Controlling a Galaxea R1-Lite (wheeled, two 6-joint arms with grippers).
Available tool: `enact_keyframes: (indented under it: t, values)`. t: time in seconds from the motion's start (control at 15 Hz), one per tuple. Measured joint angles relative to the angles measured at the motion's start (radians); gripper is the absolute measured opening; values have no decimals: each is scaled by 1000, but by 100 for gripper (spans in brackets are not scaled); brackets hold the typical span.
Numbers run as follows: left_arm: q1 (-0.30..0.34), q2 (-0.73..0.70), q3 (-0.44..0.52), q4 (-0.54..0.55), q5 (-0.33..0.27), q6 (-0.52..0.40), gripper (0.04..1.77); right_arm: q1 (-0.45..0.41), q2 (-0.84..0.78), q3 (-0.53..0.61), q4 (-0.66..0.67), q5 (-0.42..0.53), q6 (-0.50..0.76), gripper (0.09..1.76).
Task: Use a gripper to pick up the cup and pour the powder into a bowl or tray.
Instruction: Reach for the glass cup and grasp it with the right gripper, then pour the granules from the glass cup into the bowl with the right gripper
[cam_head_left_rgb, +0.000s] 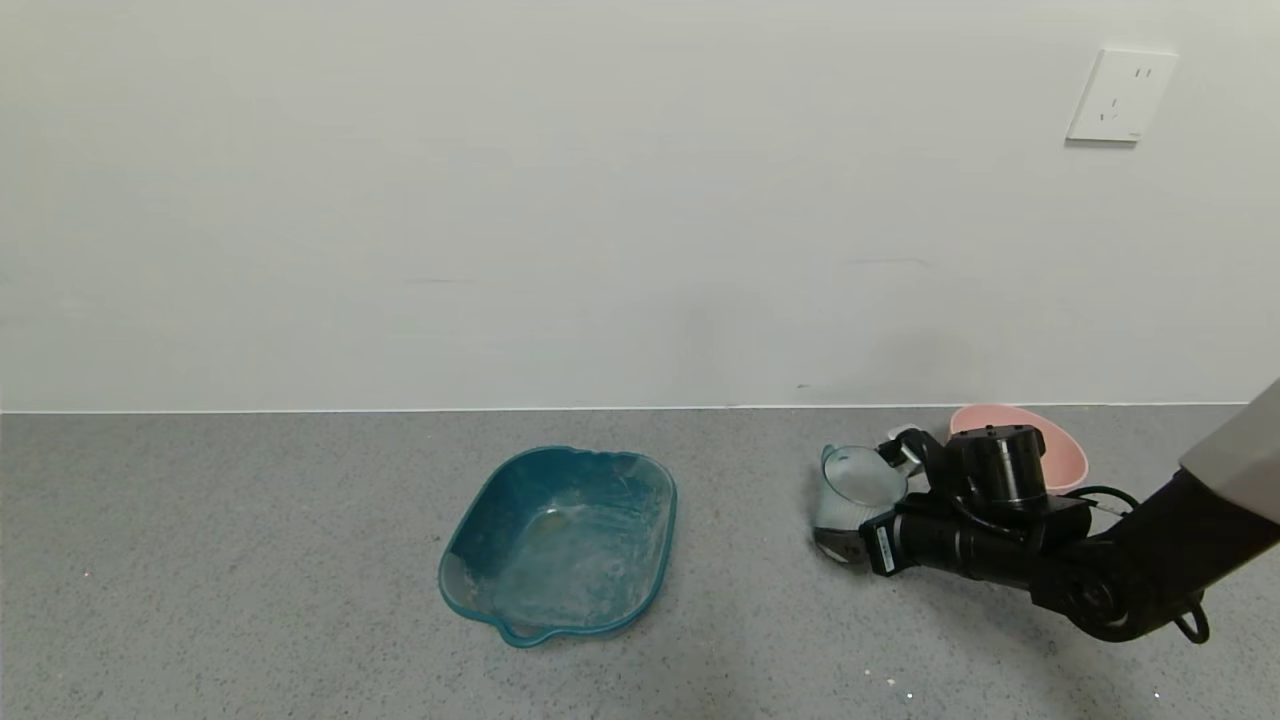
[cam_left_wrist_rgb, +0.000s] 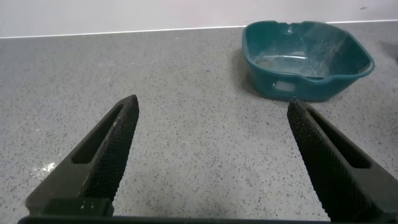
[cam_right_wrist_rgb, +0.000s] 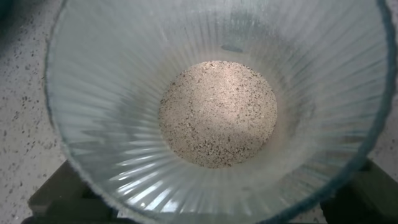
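The translucent pale blue-green ribbed cup (cam_head_left_rgb: 850, 495) is at the right of the grey counter, between the white-tipped fingers of my right gripper (cam_head_left_rgb: 872, 497). The gripper is open around the cup, one finger on its far side and one low on its near side. In the right wrist view the cup (cam_right_wrist_rgb: 124, 112) fills the picture, with a pale speckled patch of powder (cam_right_wrist_rgb: 217, 112) at its bottom; my right gripper (cam_right_wrist_rgb: 211, 193) shows only as dark fingers at the cup's sides. The pink bowl (cam_head_left_rgb: 1065, 455) stands just behind the right wrist, partly hidden by it.
A larger teal squarish tray (cam_head_left_rgb: 672, 500) with a whitish film inside sits at mid-counter, left of the cup; it also shows in the left wrist view (cam_left_wrist_rgb: 292, 84). My left gripper (cam_left_wrist_rgb: 211, 102) hovers open over bare counter. A white wall runs along the back.
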Motion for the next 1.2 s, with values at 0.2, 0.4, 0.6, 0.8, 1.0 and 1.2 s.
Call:
enact_keyframes:
  t: [0.2,0.4,0.6,0.8,1.0,1.2]
  values:
    - [0,0,0,0,0,0,172,0,18,-26,1,-1,1,171]
    - [0,0,0,-1,0,0,172,1,26,-37,0,-3,0,171]
    - [0,0,0,0,0,0,172,3,27,-41,-1,-5,0,171]
    - [0,0,0,-1,0,0,172,3,27,-40,-12,-6,-2,137]
    - [0,0,0,-1,0,0,172,6,27,-30,-40,-6,0,131]
    - [0,0,0,0,0,0,172,4,12,-30,-35,-6,2,131]
